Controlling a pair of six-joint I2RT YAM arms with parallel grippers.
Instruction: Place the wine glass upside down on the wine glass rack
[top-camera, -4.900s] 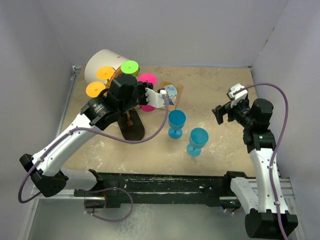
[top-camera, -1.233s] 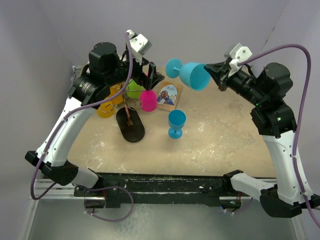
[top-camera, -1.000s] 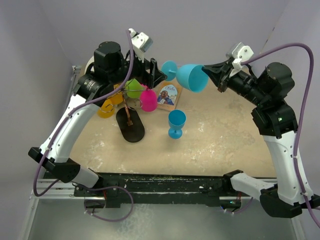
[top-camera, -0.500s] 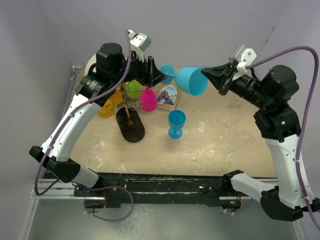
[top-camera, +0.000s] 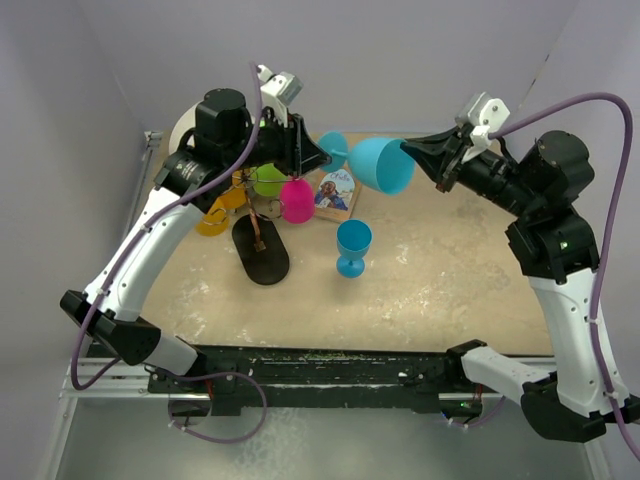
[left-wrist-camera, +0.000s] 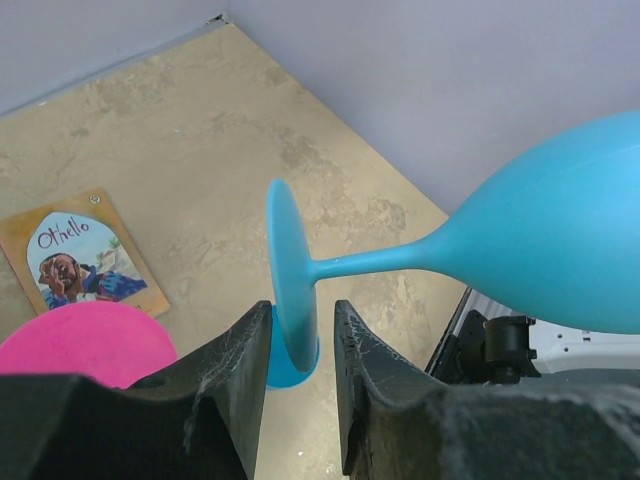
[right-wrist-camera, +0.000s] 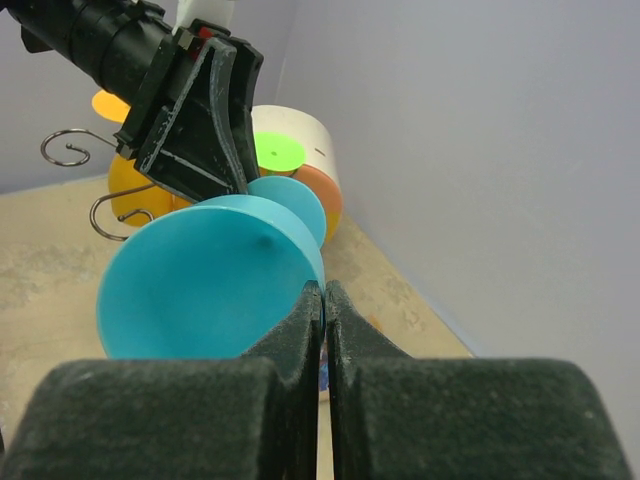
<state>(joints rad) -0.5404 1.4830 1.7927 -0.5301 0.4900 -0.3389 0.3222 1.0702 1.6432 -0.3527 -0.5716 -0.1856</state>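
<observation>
Sky-blue wine glass (top-camera: 381, 165), opaque, tipped fully sideways

Pink glass (top-camera: 295, 198) on rack (top-camera: 265, 262); bare table (top-camera: 450, 270) rightward.

Pale lilac walls (top-camera: 330, 60), beige tbl (top-camera: 440, 260)

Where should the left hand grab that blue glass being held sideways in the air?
By its foot, coming from the foot end. The wine glass lies sideways, and the right hand pinches the bowl's rim, so only stem and foot are free. The thin disc stands edge-on between the fingers of the left hand.
</observation>
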